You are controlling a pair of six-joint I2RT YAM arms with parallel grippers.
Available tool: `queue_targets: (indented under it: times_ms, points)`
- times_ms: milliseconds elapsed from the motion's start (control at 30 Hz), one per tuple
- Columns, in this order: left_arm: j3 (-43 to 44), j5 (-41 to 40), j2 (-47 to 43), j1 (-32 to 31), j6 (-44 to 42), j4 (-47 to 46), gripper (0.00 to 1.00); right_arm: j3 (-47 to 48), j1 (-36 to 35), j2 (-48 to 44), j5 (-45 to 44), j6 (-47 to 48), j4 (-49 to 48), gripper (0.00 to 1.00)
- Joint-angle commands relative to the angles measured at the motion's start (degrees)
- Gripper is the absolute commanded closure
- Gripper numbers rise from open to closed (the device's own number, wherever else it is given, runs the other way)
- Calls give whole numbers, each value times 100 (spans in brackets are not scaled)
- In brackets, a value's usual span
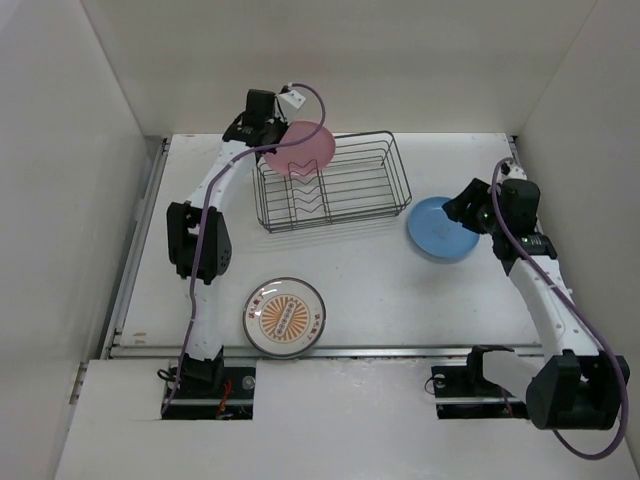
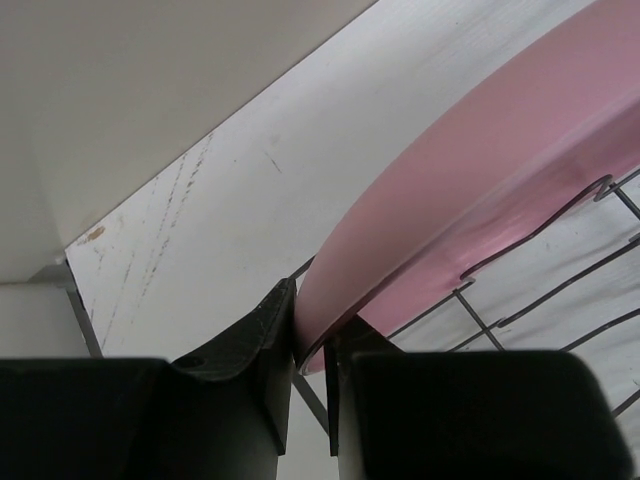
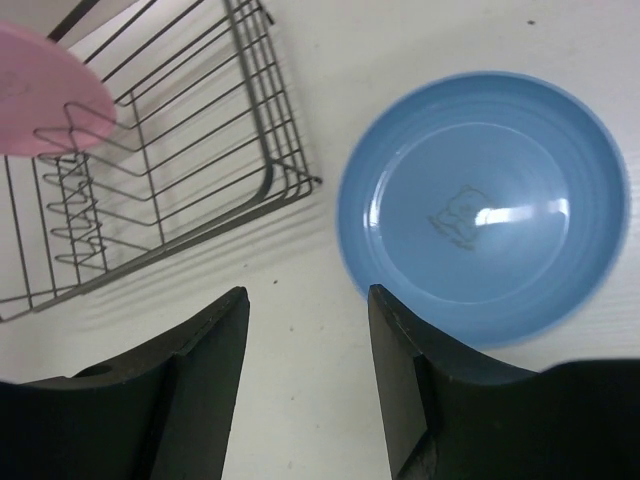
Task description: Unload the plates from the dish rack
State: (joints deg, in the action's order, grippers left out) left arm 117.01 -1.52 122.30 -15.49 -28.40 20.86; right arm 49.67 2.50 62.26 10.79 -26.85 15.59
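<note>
Tabletop (image 1: 380, 290) rack (image 1: 370, 195) holds pink plate (image 1: 300, 148) upright.

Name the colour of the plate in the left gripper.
Plain pink; the left wrist view shows the plate best, pinched by the left gripper.

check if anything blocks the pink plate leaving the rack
Only the dish rack's own divider wires, crossing the pink plate's lower part. The left gripper clamps its rim, and no other plate stands beside it.
</note>
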Motion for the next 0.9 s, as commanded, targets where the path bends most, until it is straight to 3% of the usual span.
queue_targets:
  times_ms: [0,333,433,533,700,767,833,867]
  points:
    - [358,467,-901,54,468,-663,100,342,-267,13,178,382,-364,43]
    - [-460,662,-1138,-209,-1474,-1215,100,833,-961,813,64,436,-364,43]
    - [-636,487,-1138,-262,-1993,-1470,100,1246,-1076,1393,-199,269,-241,34]
    - [-706,486,-1191,-262,-2169,-1585,100,1676,-1076,2025,-349,102,-109,33]
    - [-242,119,-1121,-262,-1109,-1524,100,2274,-1199,2677,-235,40,-170,33]
    - [434,117,-990,-44,37,-1131,100,2398,-1453,2677,-86,459,-328,28]
    - [1023,843,-884,124,824,-60,100,2398,-1777,2538,-25,768,-591,21]
    - [1382,1264,-822,212,1115,257,100,2398,-1867,2328,-24,908,-697,9]
